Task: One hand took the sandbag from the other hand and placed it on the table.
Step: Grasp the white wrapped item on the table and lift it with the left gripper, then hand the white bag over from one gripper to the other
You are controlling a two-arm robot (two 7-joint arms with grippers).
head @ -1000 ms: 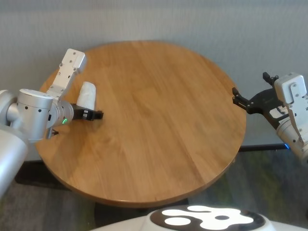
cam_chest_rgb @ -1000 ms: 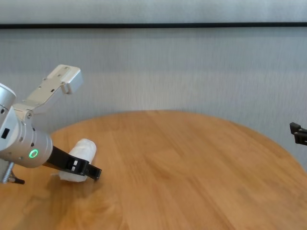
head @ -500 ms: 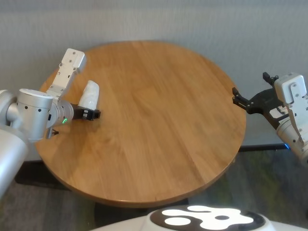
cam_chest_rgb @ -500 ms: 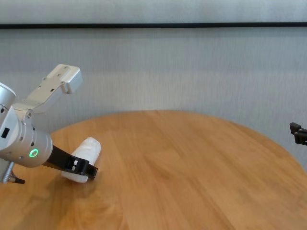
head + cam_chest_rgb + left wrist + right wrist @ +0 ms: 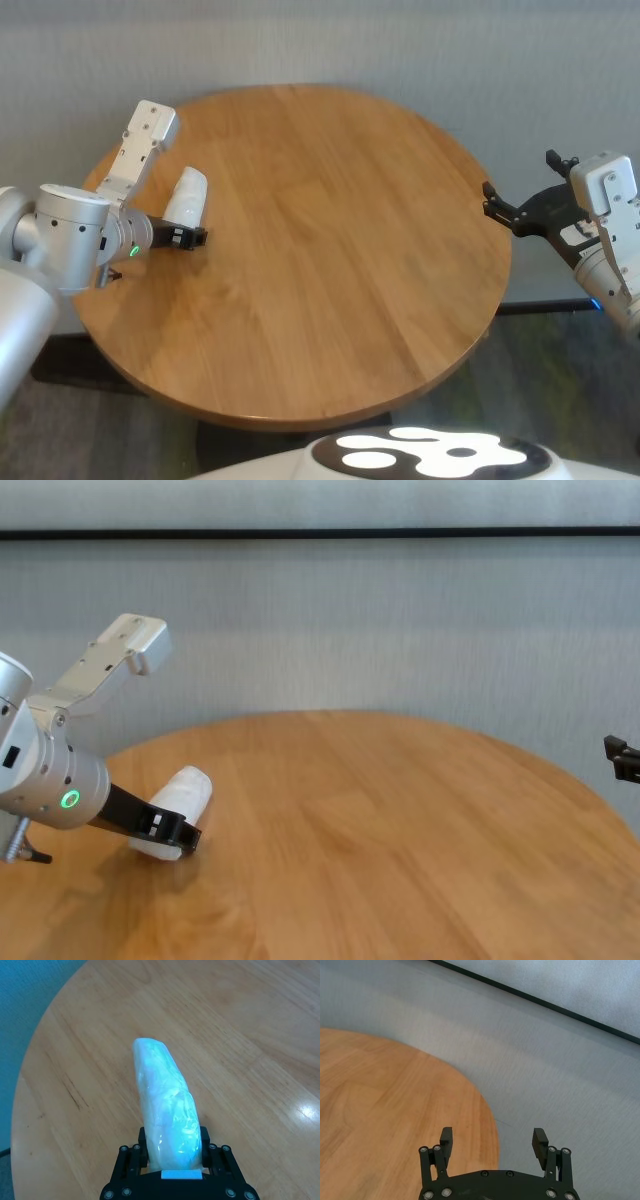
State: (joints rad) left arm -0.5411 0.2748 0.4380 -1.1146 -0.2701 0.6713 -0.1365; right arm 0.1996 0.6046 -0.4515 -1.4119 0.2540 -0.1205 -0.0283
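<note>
Gripping: the left gripper [image 5: 175,1160], the one with the green ring light, has its black fingers [image 5: 134,1154] pinched against both sides of the sandbag [image 5: 165,1110] at its near end.
Sandbag: a white oblong bag in crinkly clear plastic, its near end between the left fingers, the rest of its length reaching out well past the fingertips.
Sandbag's contact: in the chest view the bag [image 5: 178,802] sits low over the table [image 5: 400,860] with its far end low too; whether its underside touches the wood, the pictures do not settle.
Left gripper's place: at the left part of the round top in the head view [image 5: 190,238], fingers low over the wood, the sandbag [image 5: 186,196] running from them toward the table's far edge.
Left wrist: the silver cylinder [image 5: 70,235] sits behind the fingers, at the table's left rim.
Right gripper: the one with the blue-cyan light [image 5: 492,1145] has its fingers [image 5: 446,1139] spread wide with nothing between them.
Right gripper's place: just off the table's right rim in the head view [image 5: 500,210], fingertips pointing toward the wood, well apart from the sandbag and from the left fingers.
Table: a honey-brown wood-grain top [image 5: 330,260], bare between the two sets of fingers.
Beyond the fingers: a grey wall [image 5: 400,620] stands behind the table's far edge.
</note>
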